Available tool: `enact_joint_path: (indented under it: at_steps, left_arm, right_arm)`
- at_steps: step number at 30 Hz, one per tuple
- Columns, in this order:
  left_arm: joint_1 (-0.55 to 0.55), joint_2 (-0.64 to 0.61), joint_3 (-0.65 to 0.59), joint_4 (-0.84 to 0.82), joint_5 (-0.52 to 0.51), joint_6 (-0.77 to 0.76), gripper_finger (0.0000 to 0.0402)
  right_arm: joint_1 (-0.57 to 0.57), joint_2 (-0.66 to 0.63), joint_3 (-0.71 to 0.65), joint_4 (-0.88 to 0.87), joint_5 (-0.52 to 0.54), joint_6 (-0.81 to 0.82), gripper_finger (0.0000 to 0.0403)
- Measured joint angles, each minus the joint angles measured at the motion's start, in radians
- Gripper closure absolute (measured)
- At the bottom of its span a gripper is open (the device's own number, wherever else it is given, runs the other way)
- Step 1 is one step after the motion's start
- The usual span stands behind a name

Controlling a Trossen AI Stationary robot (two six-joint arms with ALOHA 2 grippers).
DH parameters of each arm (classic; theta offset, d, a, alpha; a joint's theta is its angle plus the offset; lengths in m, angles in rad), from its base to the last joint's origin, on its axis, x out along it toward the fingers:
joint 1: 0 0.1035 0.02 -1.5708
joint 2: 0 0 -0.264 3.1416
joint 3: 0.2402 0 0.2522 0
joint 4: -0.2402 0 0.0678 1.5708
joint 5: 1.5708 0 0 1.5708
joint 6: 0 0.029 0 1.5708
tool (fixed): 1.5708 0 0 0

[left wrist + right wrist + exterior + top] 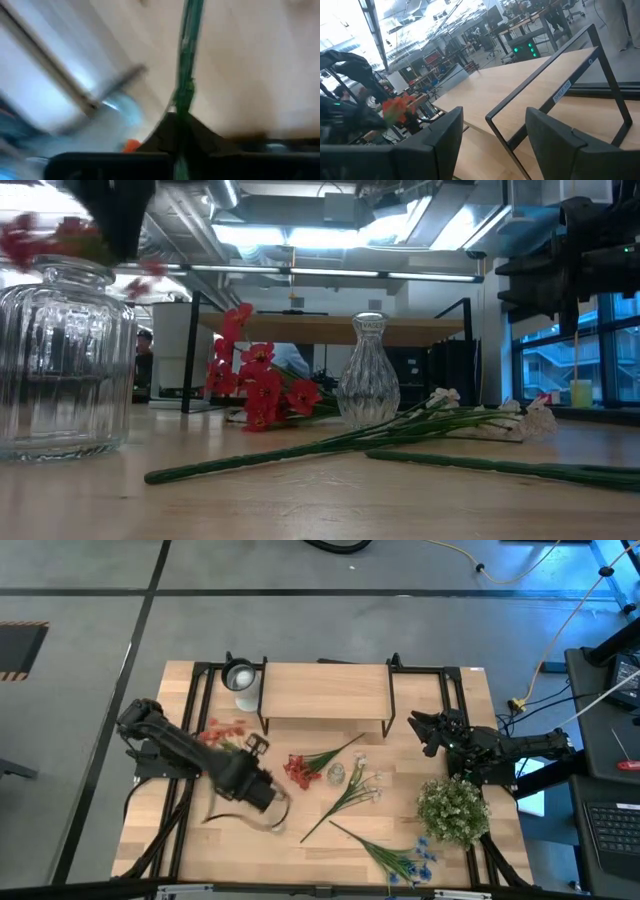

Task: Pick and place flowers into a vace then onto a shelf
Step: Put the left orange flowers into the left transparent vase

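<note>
Robotics lab or industrial workshop space. Beyond the right gripper point(492, 145), rows of workbenches point(485, 30) with equipment and green indicator lights point(524, 50) under an open ceiling of ducts and strip lights point(330, 235). Around the table point(300, 840): grey concrete floor point(80, 590), loose cables point(560, 630), a keyboard point(610, 830) off to the right arm's side.

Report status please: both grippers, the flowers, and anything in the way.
Left gripper shut on red flower stem above ribbed glass jar. Right gripper open, waiting by shelf. Other flowers lying on table. Nothing in the way.
</note>
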Motion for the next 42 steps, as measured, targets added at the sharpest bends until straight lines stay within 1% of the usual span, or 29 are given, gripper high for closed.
enact_joint_path:
  at_steps: [2, 4, 7, 10, 13, 17, 19, 24, 28, 33, 36, 40, 42]
  left_arm:
    - [-0.055, -0.021, 0.029, 0.025, -0.062, 0.147, 0.0394]
    - [-0.103, -0.032, 0.060, 0.011, -0.151, 0.285, 0.0394]
    - [-0.165, -0.028, 0.087, 0.016, -0.353, 0.426, 0.0391]
    - [-0.203, -0.017, 0.096, 0.011, -0.557, 0.580, 0.0387]
    - [-0.218, -0.005, 0.096, 0.011, -0.659, 0.604, 0.0387]
    - [-0.251, 0.024, 0.096, 0.011, -0.832, 0.685, 0.0386]
    - [-0.270, 0.034, 0.096, 0.010, -0.900, 0.691, 0.0386]
    - [-0.321, 0.062, 0.096, 0.010, -0.917, 0.634, 0.0385]
    - [-0.363, 0.080, 0.096, 0.010, -0.914, 0.662, 0.0385]
    - [-0.402, 0.094, 0.087, 0.012, -0.874, 0.689, 0.0385]
    - [-0.412, 0.095, 0.040, 0.011, -0.875, 0.688, 0.0385]
    - [-0.414, 0.095, -0.055, 0.012, -0.873, 0.677, 0.0385]
    - [-0.414, 0.095, -0.091, 0.012, -0.881, 0.648, 0.0385]
  right_arm:
    - [0.000, 0.000, 0.000, 0.000, 0.000, 0.000, 0.0186]
    - [0.000, 0.000, 0.000, 0.000, 0.000, 0.002, 0.0186]
    - [0.000, 0.000, 0.000, 0.000, 0.000, 0.003, 0.0186]
    - [0.000, 0.000, 0.000, 0.000, 0.004, 0.001, 0.0186]
    - [0.000, 0.000, 0.000, 0.000, 0.009, 0.006, 0.0186]
    - [0.000, 0.000, 0.000, 0.000, 0.011, 0.031, 0.0186]
    - [0.000, 0.000, 0.000, 0.000, 0.011, 0.049, 0.0186]
    - [0.000, 0.000, 0.000, 0.000, 0.011, 0.060, 0.0186]
    - [0.000, 0.000, 0.000, 0.000, 0.016, 0.058, 0.0186]
    - [0.000, 0.000, 0.000, -0.001, 0.063, 0.058, 0.0186]
    - [0.000, 0.000, 0.000, -0.001, 0.084, 0.059, 0.0186]
    - [0.000, 0.000, 0.000, -0.001, 0.091, 0.080, 0.0186]
    - [0.000, 0.000, 0.000, -0.001, 0.092, 0.085, 0.0186]
